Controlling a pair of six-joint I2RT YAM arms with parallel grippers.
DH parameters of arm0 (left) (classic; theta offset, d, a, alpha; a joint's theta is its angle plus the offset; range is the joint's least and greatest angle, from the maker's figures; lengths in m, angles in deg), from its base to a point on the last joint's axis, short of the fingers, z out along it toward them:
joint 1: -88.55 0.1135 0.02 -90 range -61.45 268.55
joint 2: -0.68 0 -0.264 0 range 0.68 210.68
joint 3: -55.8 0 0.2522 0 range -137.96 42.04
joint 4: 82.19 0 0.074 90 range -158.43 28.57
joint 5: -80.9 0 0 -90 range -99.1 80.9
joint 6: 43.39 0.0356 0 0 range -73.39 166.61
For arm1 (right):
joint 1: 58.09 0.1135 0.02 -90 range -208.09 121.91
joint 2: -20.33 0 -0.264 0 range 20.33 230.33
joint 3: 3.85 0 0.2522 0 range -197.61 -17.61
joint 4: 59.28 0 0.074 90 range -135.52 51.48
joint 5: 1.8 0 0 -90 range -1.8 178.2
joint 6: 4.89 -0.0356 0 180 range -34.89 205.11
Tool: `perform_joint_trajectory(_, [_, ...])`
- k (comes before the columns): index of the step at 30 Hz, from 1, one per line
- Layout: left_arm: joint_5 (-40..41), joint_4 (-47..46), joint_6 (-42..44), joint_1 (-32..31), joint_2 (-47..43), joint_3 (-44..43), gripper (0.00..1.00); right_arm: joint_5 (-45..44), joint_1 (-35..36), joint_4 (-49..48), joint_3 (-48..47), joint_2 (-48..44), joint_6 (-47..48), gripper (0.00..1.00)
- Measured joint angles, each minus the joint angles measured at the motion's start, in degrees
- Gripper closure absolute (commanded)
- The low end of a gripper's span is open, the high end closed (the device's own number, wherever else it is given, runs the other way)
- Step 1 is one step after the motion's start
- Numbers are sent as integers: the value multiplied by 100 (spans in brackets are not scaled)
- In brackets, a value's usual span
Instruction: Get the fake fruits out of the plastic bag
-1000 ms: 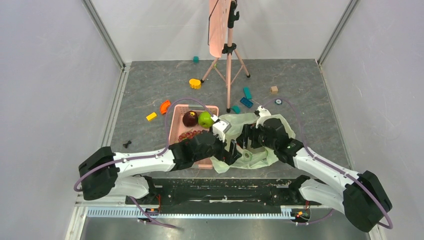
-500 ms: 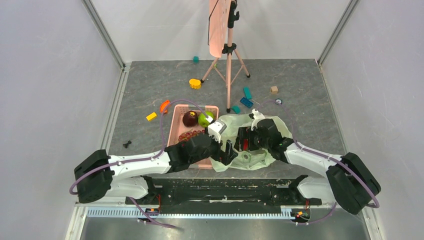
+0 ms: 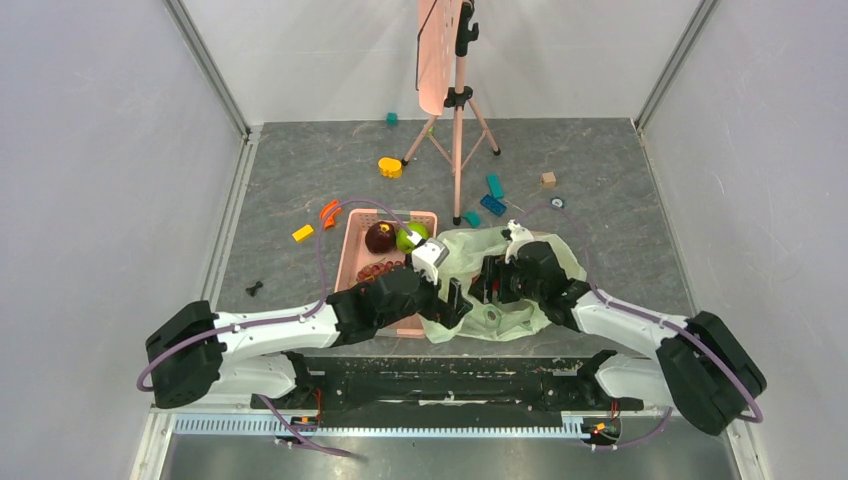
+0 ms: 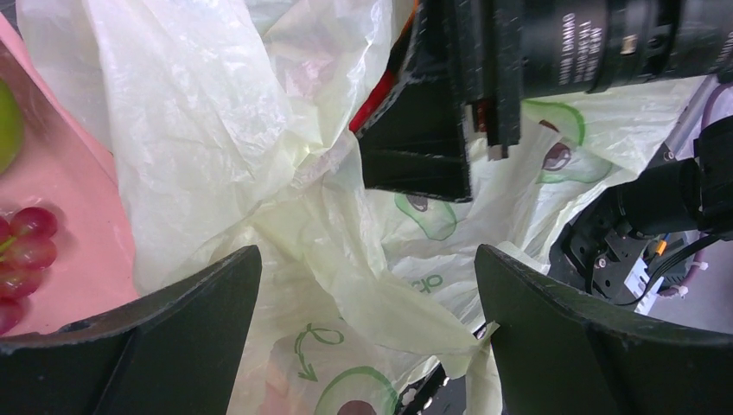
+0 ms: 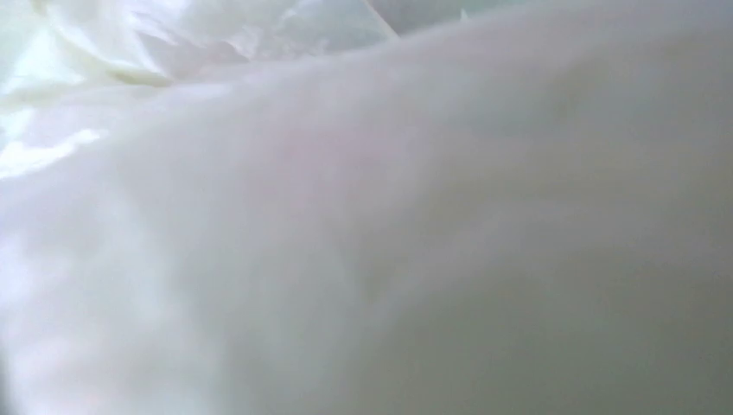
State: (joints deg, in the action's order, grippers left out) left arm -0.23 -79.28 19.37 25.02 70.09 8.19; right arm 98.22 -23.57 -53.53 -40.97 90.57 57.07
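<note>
Both arms reach in over the pale-green plastic bag (image 3: 520, 315), crumpled on the grey surface (image 3: 600, 180) just right of the pink basket (image 3: 352, 255). The left arm (image 3: 290, 325) crosses the basket's near corner, the right arm (image 3: 625, 320) reaches in from the other side, and their jaws nearly meet over the bag, the left fully open, the right partly open. In the basket: a green apple (image 3: 410, 238), a dark maroon fruit (image 3: 379, 237) and grapes (image 3: 376, 270). Toy blocks (image 3: 494, 185) lie scattered around a tripod stand (image 3: 458, 150).

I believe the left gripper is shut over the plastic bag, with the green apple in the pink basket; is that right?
Not quite: the left wrist view shows the left gripper open over the plastic bag. The green apple is in the pink basket.
</note>
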Motion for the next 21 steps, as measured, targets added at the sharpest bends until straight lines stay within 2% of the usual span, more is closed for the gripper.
perform_joint_trajectory(6, [7, 7, -2, 48, -20, 33, 0, -358, 0, 396, -28, -671, 105, 34])
perform_joint_trajectory(12, [7, 133, 2, 120, -173, 28, 0, -734, 0, 1357, -291, -1180, 323, 34])
perform_joint_trajectory(21, [-15, 481, 46, 577, -361, -398, 0, -625, -2, 2529, -846, -1987, 741, 33])
